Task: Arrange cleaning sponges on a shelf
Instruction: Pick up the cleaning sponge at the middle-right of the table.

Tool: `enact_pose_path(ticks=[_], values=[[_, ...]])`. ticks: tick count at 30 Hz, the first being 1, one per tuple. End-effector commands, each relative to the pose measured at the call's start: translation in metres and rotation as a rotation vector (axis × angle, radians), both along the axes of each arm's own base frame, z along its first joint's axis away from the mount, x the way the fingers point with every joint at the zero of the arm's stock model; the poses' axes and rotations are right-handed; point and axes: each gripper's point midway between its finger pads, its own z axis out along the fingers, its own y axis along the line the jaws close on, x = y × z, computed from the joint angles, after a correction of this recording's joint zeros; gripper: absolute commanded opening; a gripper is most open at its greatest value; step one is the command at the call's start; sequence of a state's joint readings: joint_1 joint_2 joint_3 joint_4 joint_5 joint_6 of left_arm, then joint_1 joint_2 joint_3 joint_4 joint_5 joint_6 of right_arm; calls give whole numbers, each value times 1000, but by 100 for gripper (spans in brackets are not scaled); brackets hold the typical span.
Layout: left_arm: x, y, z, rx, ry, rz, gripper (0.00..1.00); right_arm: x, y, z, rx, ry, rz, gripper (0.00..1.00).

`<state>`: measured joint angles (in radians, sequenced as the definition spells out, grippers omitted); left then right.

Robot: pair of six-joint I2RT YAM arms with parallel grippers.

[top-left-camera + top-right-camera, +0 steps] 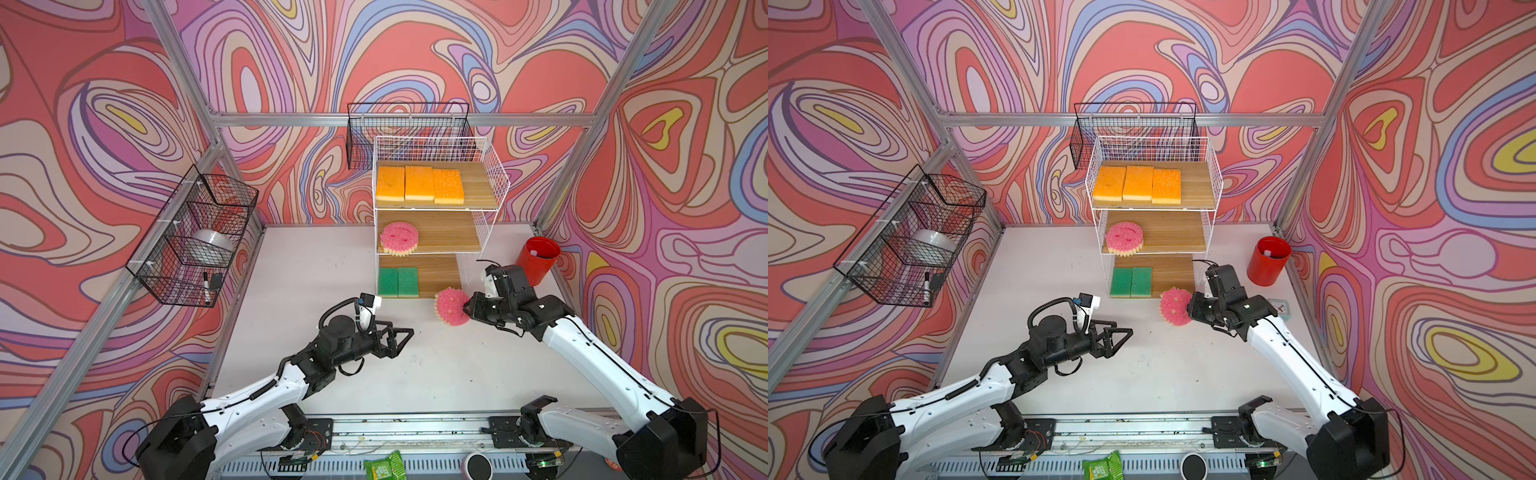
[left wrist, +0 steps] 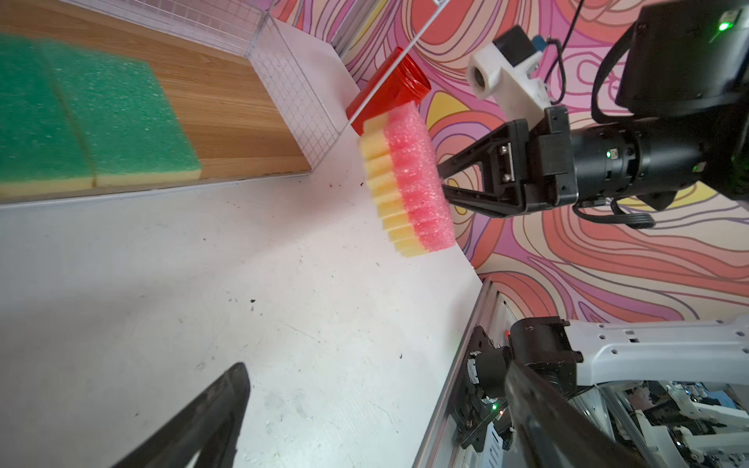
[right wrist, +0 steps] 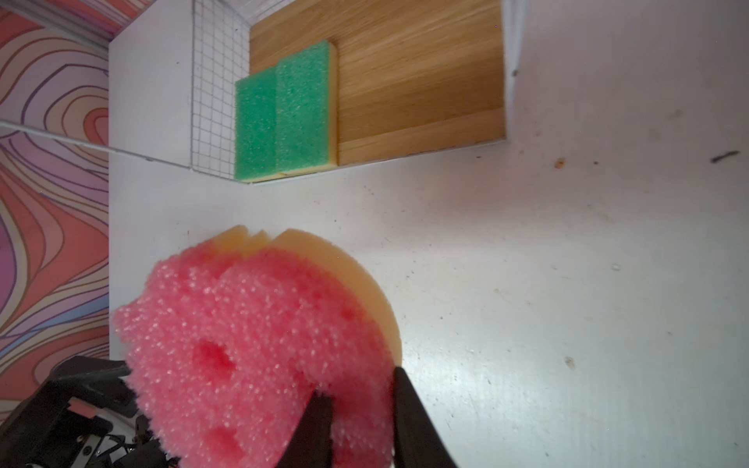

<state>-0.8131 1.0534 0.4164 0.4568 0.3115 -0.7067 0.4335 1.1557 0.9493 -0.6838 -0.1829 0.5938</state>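
- The pink sponge was pinched only near its rim, so the soft foam could bend or pull free on the way up to the shelf.
- It stood on edge, face turned sideways. Unless turned flat before release, it would probably tip or roll off a board.
- The likely target was the middle board, beside the second pink sponge, which sat at that board's front edge. A low or crooked entry could knock it off.
- The shelf's front wires and mesh side were close to the path, and the scalloped foam might snag there.
- The right end effector was nearly closed, its fingers squeezing the pink sponge between them. The sponge hung just in front of the shelf's bottom board, at the front corner on the right arm's side, apparently clear of the surface.
- The left end effector had its fingers spread fully apart, holding and touching nothing. It hovered over the surface in front of the shelf, well apart from it.
- Three orange sponges lay on the shelf's top board and two green sponges on the bottom one.
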Motion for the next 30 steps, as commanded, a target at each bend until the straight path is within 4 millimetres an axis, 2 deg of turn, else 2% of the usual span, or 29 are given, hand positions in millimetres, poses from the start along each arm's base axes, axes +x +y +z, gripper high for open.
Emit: enact_pose_path(ticks=[1, 9, 11, 12, 13, 17, 19, 22, 26, 30], values=[[10, -12, 24, -45, -82, 13, 100, 6, 21, 3, 13, -28, 42, 24], [24, -25, 30, -94, -72, 28, 100, 1, 46, 6, 12, -52, 140, 25], [28, -29, 25, -91, -50, 37, 100, 1, 50, 7, 19, -63, 148, 25], [33, -34, 34, -110, -58, 36, 100, 1, 51, 9, 27, -69, 151, 25], [35, -35, 35, -114, -53, 42, 100, 0, 52, 11, 34, -74, 154, 25], [49, -33, 24, -129, 6, 79, 98, 1, 57, 12, 55, -83, 176, 25], [54, -32, 23, -161, 24, 80, 95, 0, 60, 12, 67, -84, 186, 25], [59, -33, 21, -193, 54, 74, 84, 2, 63, 13, 77, -95, 191, 25], [61, -35, 22, -205, 60, 62, 62, 3, 66, 15, 83, -104, 202, 28], [62, -35, 24, -216, 59, 60, 52, 4, 67, 11, 74, -99, 210, 31]])
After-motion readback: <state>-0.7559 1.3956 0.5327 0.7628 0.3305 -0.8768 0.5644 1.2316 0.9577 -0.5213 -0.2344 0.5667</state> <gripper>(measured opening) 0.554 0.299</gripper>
